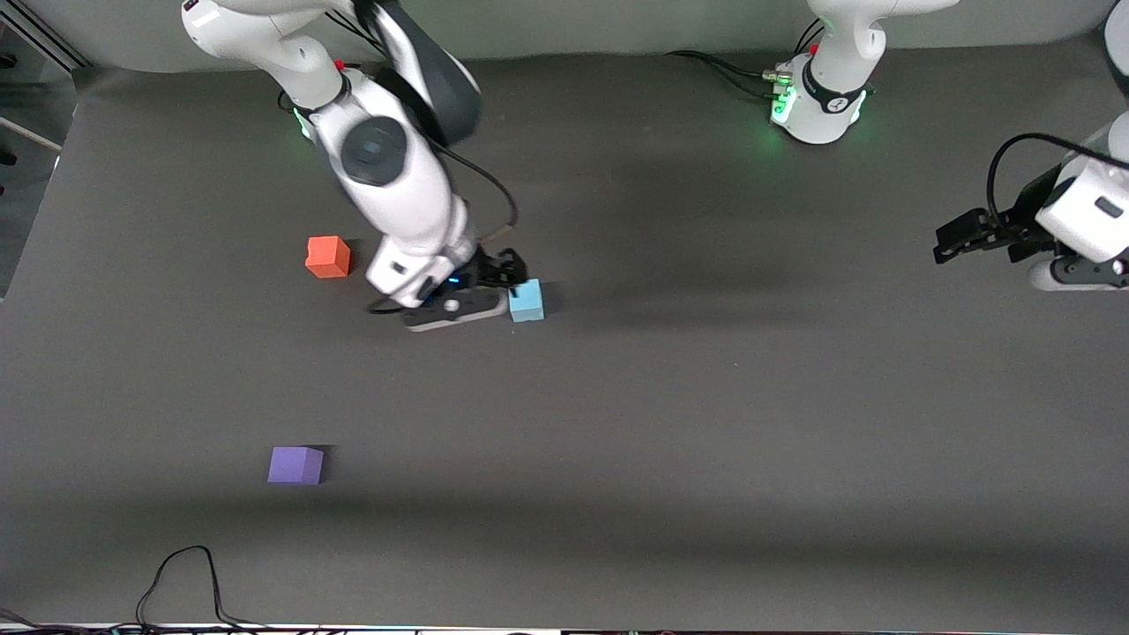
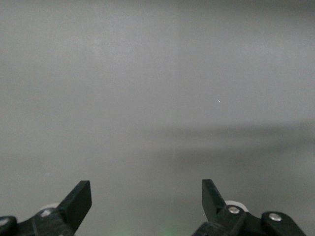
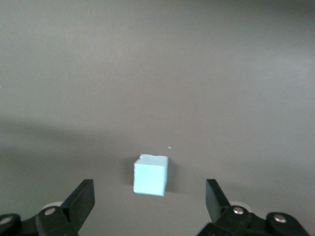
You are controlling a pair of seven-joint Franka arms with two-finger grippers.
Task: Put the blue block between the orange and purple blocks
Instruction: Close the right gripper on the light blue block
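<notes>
Right gripper (image 1: 516, 269) high over the table, fingers (image 3: 78, 201) spread wide; left gripper (image 1: 948, 247) waits, fingers apart.

- My table (image 1: 706, 423): dark grey mat.
- Orange block (image 1: 328, 257) at ten o'clock.
- Blue block (image 1: 527, 301) near centre.
- Purple block (image 1: 295, 465) at eight o'clock.

We found no text, label, brand, number or sign that we could read anywhere in these views, neither on the arms nor on the blocks.
</notes>
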